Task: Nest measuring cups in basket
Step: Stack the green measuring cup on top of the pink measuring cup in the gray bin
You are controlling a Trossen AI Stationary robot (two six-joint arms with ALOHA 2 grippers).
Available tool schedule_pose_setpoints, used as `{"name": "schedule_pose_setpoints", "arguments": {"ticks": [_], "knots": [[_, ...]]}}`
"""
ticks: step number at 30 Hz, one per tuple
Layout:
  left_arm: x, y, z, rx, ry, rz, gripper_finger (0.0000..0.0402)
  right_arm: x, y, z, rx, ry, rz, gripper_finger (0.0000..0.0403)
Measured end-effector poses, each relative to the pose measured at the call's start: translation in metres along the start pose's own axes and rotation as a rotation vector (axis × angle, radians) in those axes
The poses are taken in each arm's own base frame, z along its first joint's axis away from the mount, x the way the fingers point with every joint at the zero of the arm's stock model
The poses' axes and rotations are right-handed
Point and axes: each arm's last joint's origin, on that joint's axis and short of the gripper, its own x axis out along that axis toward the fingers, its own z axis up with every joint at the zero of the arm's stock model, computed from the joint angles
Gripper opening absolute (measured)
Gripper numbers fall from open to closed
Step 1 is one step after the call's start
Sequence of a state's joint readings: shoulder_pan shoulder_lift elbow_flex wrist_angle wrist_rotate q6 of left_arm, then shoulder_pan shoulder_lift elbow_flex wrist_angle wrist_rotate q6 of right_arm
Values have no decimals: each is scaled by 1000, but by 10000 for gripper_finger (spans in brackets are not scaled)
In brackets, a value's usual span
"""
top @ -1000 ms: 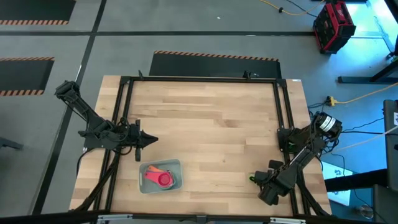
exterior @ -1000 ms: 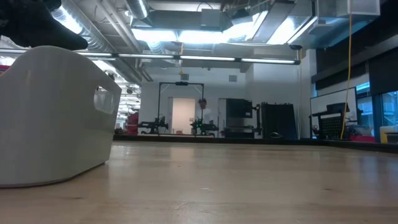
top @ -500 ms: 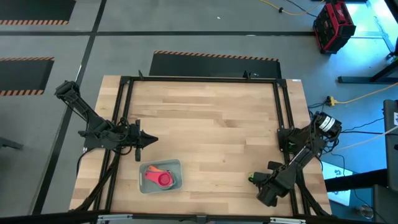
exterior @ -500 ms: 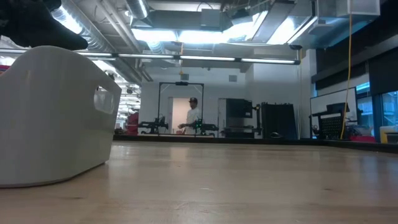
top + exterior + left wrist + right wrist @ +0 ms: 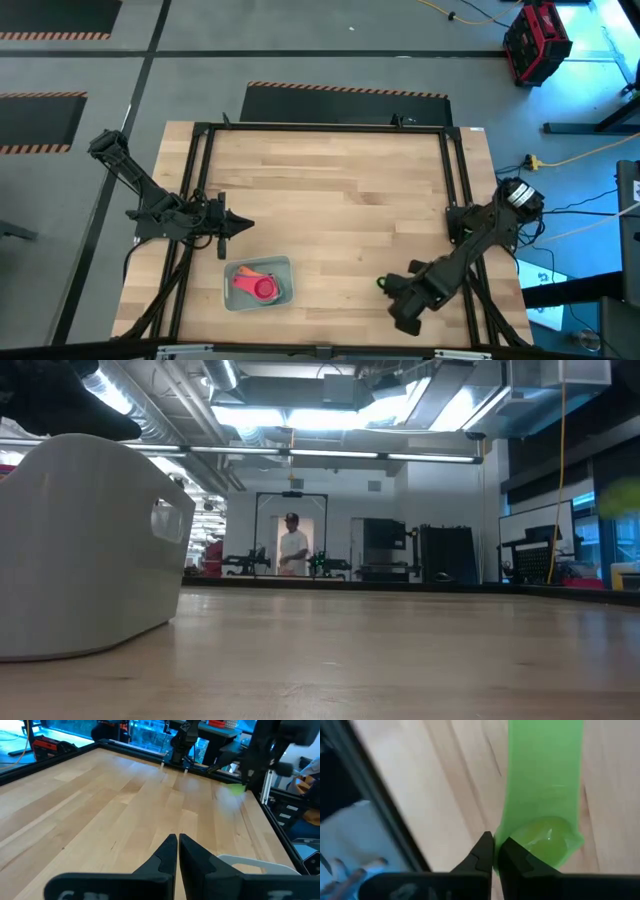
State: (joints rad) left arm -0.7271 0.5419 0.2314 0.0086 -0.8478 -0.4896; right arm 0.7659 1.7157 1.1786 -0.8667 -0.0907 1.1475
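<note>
1. High view: I see the basket [image 5: 258, 283], a shallow pale tray with rounded corners, on the wooden table [image 5: 330, 200].
2. Pink cup [image 5: 257, 287], smooth plastic with a round bowl, lies inside the basket.
3. Right gripper [image 5: 384, 284], well to the right of the basket, has its fingers pinched on the green cup [image 5: 543, 795] by the rim of its bowl.
4. Left gripper [image 5: 246, 225] sits just above the basket's left end, fingers closed on nothing.
5. I read no writing.
</note>
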Motion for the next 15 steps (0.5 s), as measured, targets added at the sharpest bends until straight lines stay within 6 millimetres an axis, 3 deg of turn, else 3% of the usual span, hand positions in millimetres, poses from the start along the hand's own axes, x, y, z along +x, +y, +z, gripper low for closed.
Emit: {"name": "schedule_pose_setpoints", "arguments": {"ticks": [10, 15], "knots": [[0, 0, 0, 1, 0, 0, 11, -60, 19, 57, -15, -280, 110, 13], [0, 0, 0, 0, 0, 0, 11, -68, 28, 93, -73, -335, 98, 13]]}}
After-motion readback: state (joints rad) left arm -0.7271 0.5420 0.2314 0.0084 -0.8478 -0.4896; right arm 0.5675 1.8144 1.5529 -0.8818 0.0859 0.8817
